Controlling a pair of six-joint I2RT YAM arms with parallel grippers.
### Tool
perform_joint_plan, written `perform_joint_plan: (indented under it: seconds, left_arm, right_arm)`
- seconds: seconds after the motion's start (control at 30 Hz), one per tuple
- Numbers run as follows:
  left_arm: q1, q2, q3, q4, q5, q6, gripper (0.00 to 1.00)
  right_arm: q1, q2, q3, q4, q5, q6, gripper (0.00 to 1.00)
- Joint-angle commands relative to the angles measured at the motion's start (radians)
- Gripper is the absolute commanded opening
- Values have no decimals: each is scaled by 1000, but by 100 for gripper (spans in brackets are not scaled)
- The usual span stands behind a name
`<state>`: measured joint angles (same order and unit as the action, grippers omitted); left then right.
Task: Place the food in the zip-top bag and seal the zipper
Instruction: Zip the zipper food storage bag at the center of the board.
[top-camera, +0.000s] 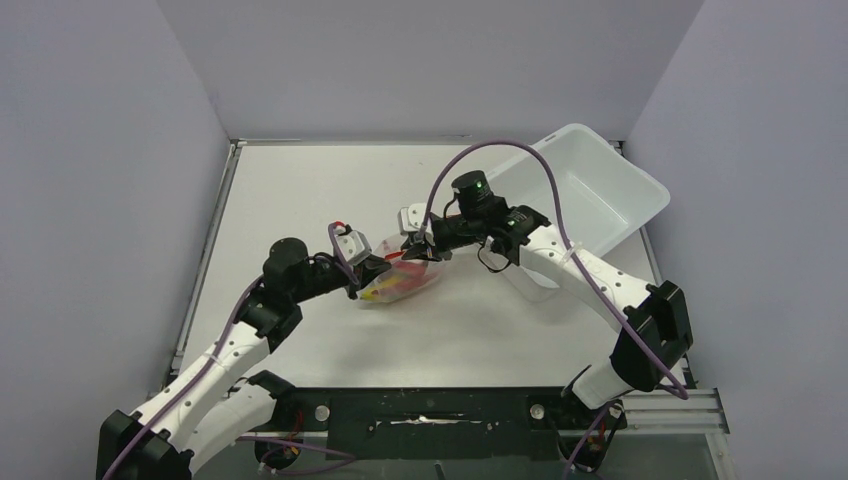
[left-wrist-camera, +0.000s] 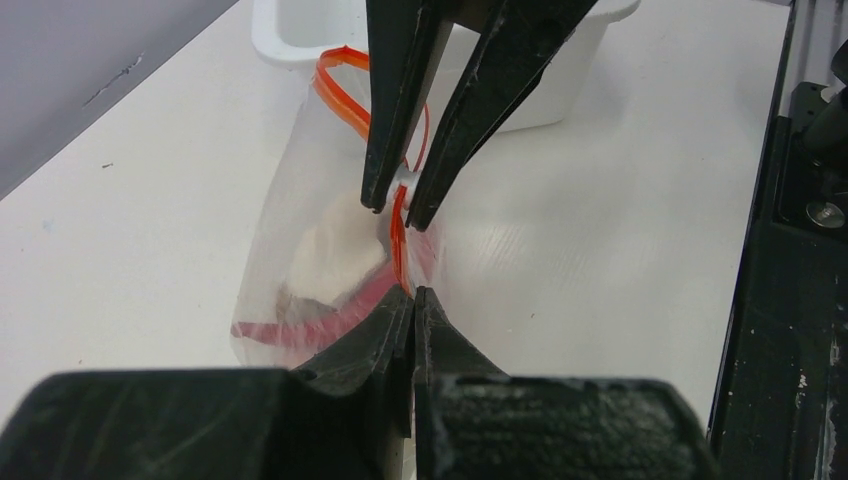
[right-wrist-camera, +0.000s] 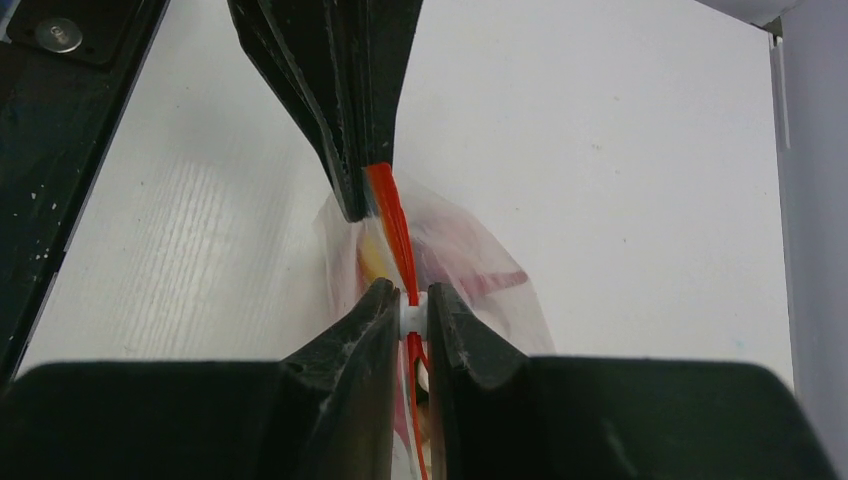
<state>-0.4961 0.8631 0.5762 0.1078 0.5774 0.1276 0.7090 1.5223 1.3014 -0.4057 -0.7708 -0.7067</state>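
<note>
The clear zip-top bag (top-camera: 402, 282) lies mid-table, held up between both grippers. Inside it shows food: red chilies (left-wrist-camera: 300, 325), a white bit (left-wrist-camera: 335, 255) and a yellow piece (right-wrist-camera: 370, 255). My left gripper (left-wrist-camera: 412, 297) is shut on the end of the orange-red zipper (left-wrist-camera: 400, 240). My right gripper (right-wrist-camera: 413, 310) is shut on the zipper's small white slider (right-wrist-camera: 413, 312). Between the two grippers the strip (right-wrist-camera: 395, 215) runs as one closed line. Beyond the right gripper (left-wrist-camera: 398, 205) the strip spreads into an open loop (left-wrist-camera: 340, 90). In the top view the left gripper (top-camera: 375, 268) and right gripper (top-camera: 420, 248) nearly meet.
A white rectangular bin (top-camera: 590, 195) stands tilted at the back right, to the right of the bag; it also shows in the left wrist view (left-wrist-camera: 300, 30). The black base rail (top-camera: 430, 410) runs along the near table edge.
</note>
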Motion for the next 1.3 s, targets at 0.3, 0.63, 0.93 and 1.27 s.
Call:
perform_joint_plan:
  seconds: [0.3,0.63,0.93,1.27]
  left_arm:
    - [1,-68,77,-99,-14,49,0]
    - [2,-122,128,-234,-101,104,0]
    - [5,-168,150,-305,-214,142,0]
    - [13,-199,155,-329,-323,164,0]
  right_arm:
    - [-92,-50,10,-75,107,-81,0]
    - [-106,-57,-4,-79,143,-79,0]
    - [-166,-94,-25,-103,153,-74,0]
    - [-229,-144,-57,-146,170,-76,0]
